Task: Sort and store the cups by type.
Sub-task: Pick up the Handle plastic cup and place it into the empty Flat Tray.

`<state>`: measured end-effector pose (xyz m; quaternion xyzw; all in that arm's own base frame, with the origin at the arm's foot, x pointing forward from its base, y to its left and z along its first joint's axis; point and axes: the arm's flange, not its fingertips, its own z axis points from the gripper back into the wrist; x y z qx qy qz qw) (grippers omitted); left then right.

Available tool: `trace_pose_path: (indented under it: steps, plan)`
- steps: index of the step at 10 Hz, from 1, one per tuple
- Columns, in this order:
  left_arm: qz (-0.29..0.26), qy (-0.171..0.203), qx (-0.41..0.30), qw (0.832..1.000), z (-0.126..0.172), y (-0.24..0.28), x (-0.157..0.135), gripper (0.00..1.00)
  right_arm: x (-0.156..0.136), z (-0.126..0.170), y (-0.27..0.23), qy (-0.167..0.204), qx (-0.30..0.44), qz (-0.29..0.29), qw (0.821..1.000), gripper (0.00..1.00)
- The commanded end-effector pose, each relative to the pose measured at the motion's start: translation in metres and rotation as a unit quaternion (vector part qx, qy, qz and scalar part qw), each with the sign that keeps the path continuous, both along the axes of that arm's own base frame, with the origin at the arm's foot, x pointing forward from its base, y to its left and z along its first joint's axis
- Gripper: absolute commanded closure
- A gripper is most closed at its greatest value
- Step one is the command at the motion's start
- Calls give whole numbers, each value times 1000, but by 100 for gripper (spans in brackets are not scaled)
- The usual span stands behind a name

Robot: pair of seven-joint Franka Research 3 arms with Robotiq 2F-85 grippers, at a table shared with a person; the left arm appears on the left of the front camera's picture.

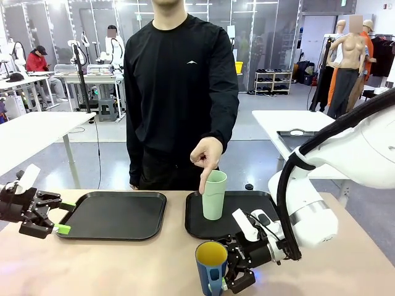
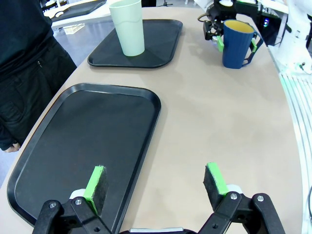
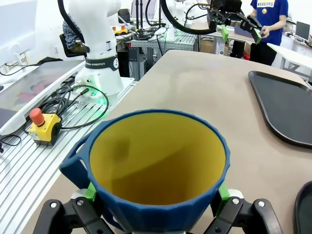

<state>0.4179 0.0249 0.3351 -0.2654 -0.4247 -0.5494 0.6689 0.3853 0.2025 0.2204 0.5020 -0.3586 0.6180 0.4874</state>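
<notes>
Spread wide, the jaws of my right gripper (image 1: 229,274) are straddling the dark blue cup (image 1: 211,267), one green pad on each side of its wall. In the right wrist view the pads are sitting right by the wall, but I cannot tell whether they are pressing on it. I am reading this as the moment around a grasp or a release, with the blue cup standing upright on the bare table (image 1: 123,265), just in front of the right tray (image 1: 196,225).

The mint-green tumbler (image 1: 214,195) is standing upright on that tray, and the person's hand (image 1: 207,157) is pointing down at its rim, probably marking where that type belongs.

My left gripper (image 2: 156,183) is hovering with jaws apart and nothing between them, over the near edge of the left tray (image 2: 73,146), likely waiting there as the place for the other cup type.
</notes>
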Motion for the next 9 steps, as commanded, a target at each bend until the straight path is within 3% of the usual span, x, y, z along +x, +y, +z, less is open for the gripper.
trace_pose_path:
  steps: [1, 2, 4, 7, 9]
  plan:
    - [-5, -5, 0, 1000, -2, 0, 0, 0, -8, -22, 3, -13, 16, -7, 1000, 0]
    - [-5, -5, 0, 1000, -2, 0, 0, 0, -8, -22, 1, -14, 25, -14, 999, 17]
    - [-5, -5, 0, 1000, -2, 0, 0, 0, -6, -22, -3, -14, 22, -22, 999, 17]
    - [-5, -5, 0, 1000, -2, 0, 0, 0, -8, -18, 2, -30, 13, -28, 999, 39]
    - [-5, -5, 0, 1000, -2, 0, 0, 0, -14, -3, 19, -51, 20, -86, 995, 39]
